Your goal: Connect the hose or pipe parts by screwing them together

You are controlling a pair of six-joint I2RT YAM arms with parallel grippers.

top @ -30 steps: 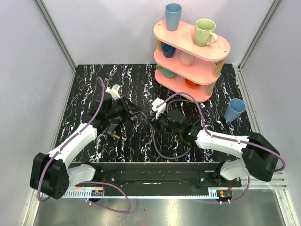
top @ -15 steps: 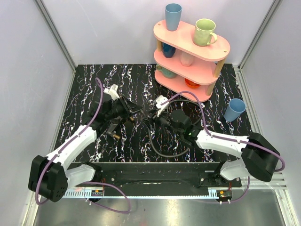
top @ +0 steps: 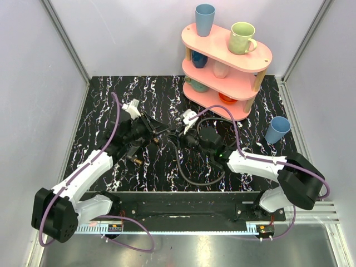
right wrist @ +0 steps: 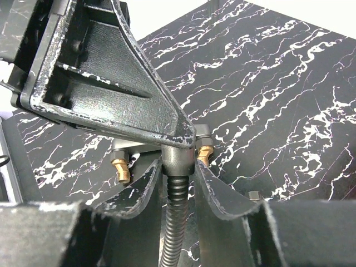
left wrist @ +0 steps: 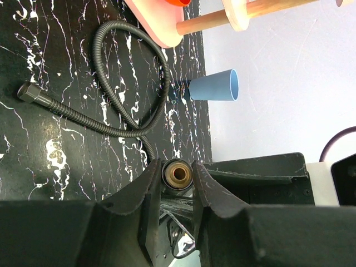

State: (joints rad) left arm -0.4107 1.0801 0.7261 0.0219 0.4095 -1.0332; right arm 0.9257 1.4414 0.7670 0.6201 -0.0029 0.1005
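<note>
nearest our bases the hose [left wrist: 167, 78] lies in a slack loop on the black marbled table [top: 100, 108]; its free end nut [left wrist: 28, 92] rests on the table; a short black piece [top: 135, 159] with a brass tip lies on the table just on the near side of the left gripper [left wrist: 177, 170]; mid-table the two grippers meet tip to tip; left gripper is clamped on a round fitting [left wrist: 178, 174] with a brass bore, fingers tight on both sides; the hose runs right up to that fitting; right gripper [right wrist: 178, 164] has its fingers against both sides of the hose's grey end collar [right wrist: 178, 156], so we read it as gripping the hose, collar pointing at the tip of the left finger; two small brass barbs [right wrist: 120, 170] show just either side of the collar; we cannot tell which piece they belong to; further out on the right a blue cup [top: 277, 129] stands on the table, well apart from the hose work; at the far edge a pink three-tier shelf [top: 217, 41] carries a green mug [top: 242, 38] and another blue cup [top: 204, 19] on top
</note>
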